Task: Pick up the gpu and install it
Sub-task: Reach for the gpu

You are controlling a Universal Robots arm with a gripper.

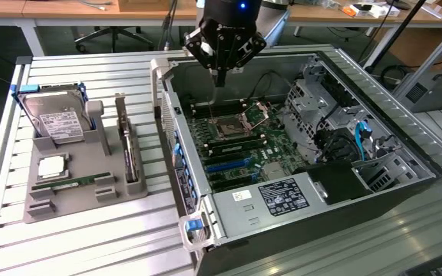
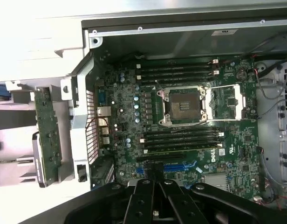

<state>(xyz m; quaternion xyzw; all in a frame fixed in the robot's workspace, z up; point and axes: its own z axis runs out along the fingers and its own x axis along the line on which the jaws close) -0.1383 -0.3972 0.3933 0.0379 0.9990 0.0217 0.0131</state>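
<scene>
Closed and empty, my gripper [image 1: 219, 79] hangs over the open computer case [image 1: 165, 109], above the motherboard [image 1: 240, 146]; by my judgement the pick-up is not yet begun. The gpu [image 1: 129, 150] stands on edge in the grey holder [image 1: 75, 201] on the exterior view's left, well apart from me, long axis running far-to-near alongside the case wall. Grasping it calls for opened jaws squared across its thin top edge
</scene>
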